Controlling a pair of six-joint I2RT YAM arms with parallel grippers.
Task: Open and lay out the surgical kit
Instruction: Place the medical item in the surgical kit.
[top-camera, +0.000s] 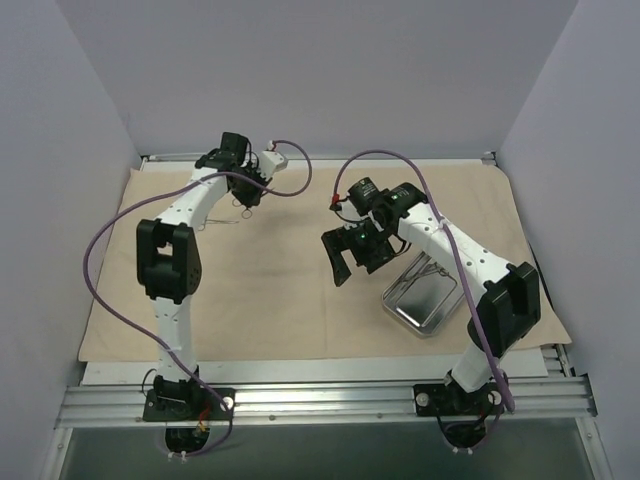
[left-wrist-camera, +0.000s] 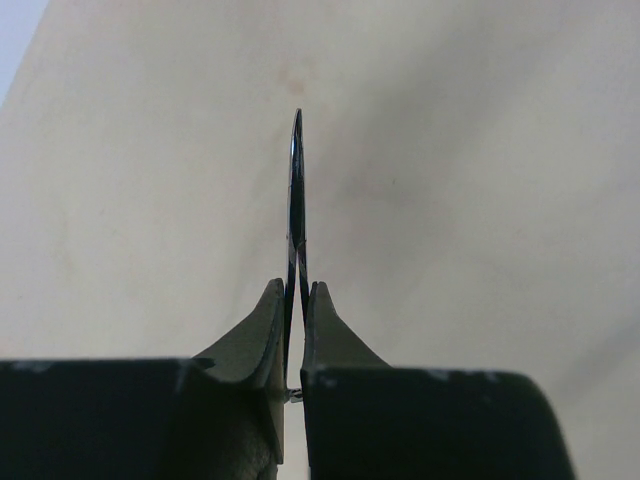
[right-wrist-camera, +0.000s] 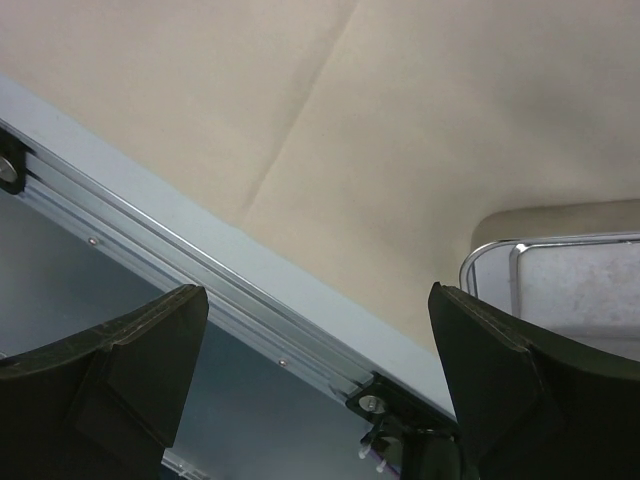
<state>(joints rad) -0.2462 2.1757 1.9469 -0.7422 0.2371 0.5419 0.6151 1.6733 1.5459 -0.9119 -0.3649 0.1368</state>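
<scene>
Left gripper (left-wrist-camera: 296, 300) pinches the scissors (left-wrist-camera: 297, 200) over the cloth (top-camera: 270, 300) at eleven o'clock; right gripper (right-wrist-camera: 315, 300) hangs spread, tray (right-wrist-camera: 585, 285) at four o'clock.

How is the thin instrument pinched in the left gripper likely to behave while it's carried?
The scissor-like instrument looks like rigid steel, so it probably won't flex. It is thin, shiny and pinched edge-on by the left gripper, so it may pivot or slip. It is likely light, and the cloth wrap beneath should soften a drop.

Lab rig: white booth walls (top-camera: 320, 70), alu rails (top-camera: 320, 402).
</scene>
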